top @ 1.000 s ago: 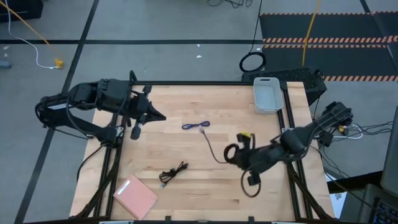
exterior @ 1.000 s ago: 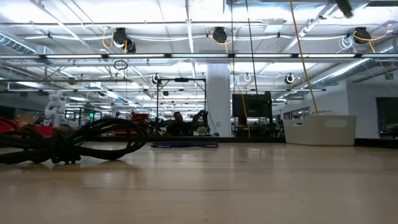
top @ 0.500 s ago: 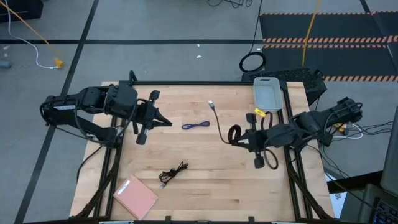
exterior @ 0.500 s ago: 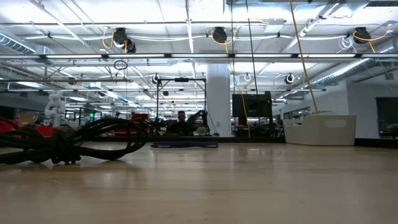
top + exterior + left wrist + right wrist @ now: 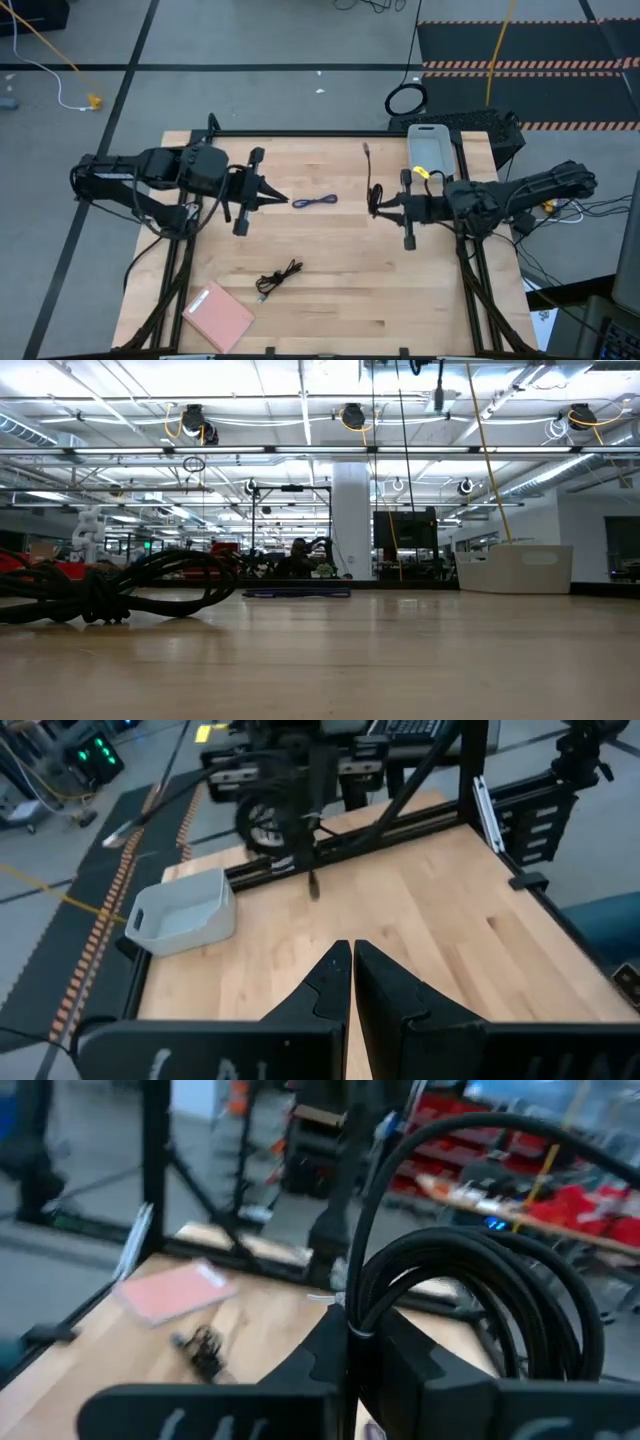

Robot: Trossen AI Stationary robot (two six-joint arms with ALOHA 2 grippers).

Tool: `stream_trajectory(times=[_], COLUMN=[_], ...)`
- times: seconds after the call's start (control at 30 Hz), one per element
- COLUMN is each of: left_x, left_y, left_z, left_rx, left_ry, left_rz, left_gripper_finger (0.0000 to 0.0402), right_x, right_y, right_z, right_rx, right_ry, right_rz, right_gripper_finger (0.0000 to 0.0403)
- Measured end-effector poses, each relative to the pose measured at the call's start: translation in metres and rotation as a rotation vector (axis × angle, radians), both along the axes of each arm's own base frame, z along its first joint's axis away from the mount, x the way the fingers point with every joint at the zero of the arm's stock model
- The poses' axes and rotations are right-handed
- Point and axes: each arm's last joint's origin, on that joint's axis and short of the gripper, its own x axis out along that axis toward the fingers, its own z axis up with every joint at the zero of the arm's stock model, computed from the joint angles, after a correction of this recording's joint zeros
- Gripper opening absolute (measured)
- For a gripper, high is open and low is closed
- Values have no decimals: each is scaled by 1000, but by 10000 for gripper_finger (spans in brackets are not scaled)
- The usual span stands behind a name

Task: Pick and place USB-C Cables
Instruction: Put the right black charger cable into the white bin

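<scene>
Right hand point(image 5: 377, 208) — pinched shut on light, floppy black coiled cable point(image 5: 374, 193) beside white plastic bin point(image 5: 430, 152) — gripped its bundled loops.

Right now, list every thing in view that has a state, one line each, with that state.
left gripper: shut, empty, above the table
right gripper: shut on coiled black cable
coiled black cable: lifted, one end loose
blue-purple cable: lying flat on the table
bundled black cable: lying on the table
grey bin: upright
pink pad: lying flat
</scene>
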Motion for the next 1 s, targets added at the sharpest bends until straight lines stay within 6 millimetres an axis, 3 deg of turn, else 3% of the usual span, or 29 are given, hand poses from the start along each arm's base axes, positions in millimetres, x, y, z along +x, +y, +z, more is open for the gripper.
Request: stream_trajectory(times=[0.1,0.3,0.57,1.0], left_x=[5,16,21,19], left_y=[-1,-1,-1,-18], left_z=[-9,-31,-43,-46], left_rx=[2,8,-28,-48], left_ry=[-19,-33,-62,-60], left_rz=[-2,18,58,106], left_gripper_finger=[21,21,21,21], right_x=[0,-3,-2,-23], right_y=[-8,-13,-20,-70], right_z=[-9,-7,-3,73], right_rx=[7,48,58,81], right_ry=[-28,-39,-40,87], right_rz=[-37,-18,-79,-444], right_gripper_finger=[20,20,20,20])
